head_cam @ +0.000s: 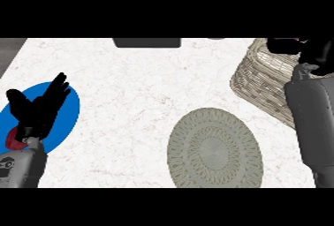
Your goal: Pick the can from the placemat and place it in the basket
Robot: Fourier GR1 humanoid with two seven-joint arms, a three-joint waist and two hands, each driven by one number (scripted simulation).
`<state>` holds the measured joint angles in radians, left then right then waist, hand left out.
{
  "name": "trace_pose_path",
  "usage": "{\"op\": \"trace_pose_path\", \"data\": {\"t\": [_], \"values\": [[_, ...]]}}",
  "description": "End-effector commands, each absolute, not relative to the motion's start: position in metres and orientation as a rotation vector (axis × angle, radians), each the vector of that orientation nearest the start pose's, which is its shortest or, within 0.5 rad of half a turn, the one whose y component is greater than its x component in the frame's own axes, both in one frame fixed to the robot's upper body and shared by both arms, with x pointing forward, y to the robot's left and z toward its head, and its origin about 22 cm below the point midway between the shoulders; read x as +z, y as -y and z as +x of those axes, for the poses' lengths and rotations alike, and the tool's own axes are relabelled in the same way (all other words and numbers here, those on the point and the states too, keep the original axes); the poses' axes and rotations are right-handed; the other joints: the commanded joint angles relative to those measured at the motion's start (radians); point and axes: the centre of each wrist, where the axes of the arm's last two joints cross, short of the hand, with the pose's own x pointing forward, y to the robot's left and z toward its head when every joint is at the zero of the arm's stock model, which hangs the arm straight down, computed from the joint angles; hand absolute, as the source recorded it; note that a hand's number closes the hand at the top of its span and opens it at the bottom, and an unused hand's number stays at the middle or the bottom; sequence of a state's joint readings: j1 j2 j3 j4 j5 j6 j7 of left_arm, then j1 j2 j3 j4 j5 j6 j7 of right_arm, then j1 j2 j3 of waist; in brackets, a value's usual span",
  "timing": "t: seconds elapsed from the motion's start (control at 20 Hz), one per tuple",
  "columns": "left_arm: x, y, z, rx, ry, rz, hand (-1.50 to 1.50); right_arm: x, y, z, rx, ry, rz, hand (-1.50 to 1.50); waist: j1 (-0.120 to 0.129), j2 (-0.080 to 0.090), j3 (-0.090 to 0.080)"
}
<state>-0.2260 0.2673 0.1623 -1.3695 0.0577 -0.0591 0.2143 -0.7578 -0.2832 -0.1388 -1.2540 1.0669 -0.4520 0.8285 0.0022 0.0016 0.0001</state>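
Grey-green and woven, the placemat (215, 148) lies bare at about 5 o'clock on the table (143, 84), and no can shows on it or anywhere else in view. The likeliest place for the can is inside the right hand (314, 49), which hangs at 2 o'clock over the far corner of the basket (261, 84); that is a judgement, since the hand and its forearm (312, 123) hide whatever is beneath. Whether that hand is clamped, apart or together cannot be told from this angle. Its place above the basket's opening fits the last step of the task: carried there to let the can go inside the wicker wall rather than beside it.

At 9 o'clock the left hand (38, 108) rests with its fingers straight and apart, raised over a blue plate (68, 108), out of the working path. Something red (12, 139) peeks out just under its wrist; what it is cannot be told. A dark object (146, 42) sits at 12 o'clock on the table's far edge, well apart from everything else.
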Motion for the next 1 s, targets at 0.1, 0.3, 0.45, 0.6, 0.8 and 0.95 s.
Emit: {"op": "trace_pose_path", "data": {"t": [0.1,0.3,0.45,0.6,0.8,0.95], "values": [[0.029,-0.311,0.278,-0.064,1.391,0.182,0.0,0.151,0.27,0.386,-0.172,1.277,-1.381,-1.5,0.002,-0.003,0.0],[0.04,-0.321,0.294,-0.086,1.373,0.183,0.0,0.164,0.293,0.399,-0.096,1.351,-1.362,-1.5,0.003,0.0,0.0],[0.053,-0.321,0.29,-0.081,1.38,0.192,0.0,0.161,0.273,0.394,-0.155,1.433,-1.32,-1.5,0.003,-0.003,0.0],[0.025,-0.33,0.294,-0.067,1.385,0.201,0.0,0.181,0.292,0.397,-0.321,1.428,-1.317,-1.5,-0.003,0.001,-0.001],[0.04,-0.321,0.284,-0.081,1.392,0.212,0.0,0.186,0.32,0.372,-0.585,1.481,-1.286,-1.5,-0.011,-0.006,0.001],[0.035,-0.337,0.274,-0.069,1.373,0.214,0.0,0.19,0.331,0.349,-0.739,1.466,-1.212,-1.5,-0.017,-0.009,0.0]]}}
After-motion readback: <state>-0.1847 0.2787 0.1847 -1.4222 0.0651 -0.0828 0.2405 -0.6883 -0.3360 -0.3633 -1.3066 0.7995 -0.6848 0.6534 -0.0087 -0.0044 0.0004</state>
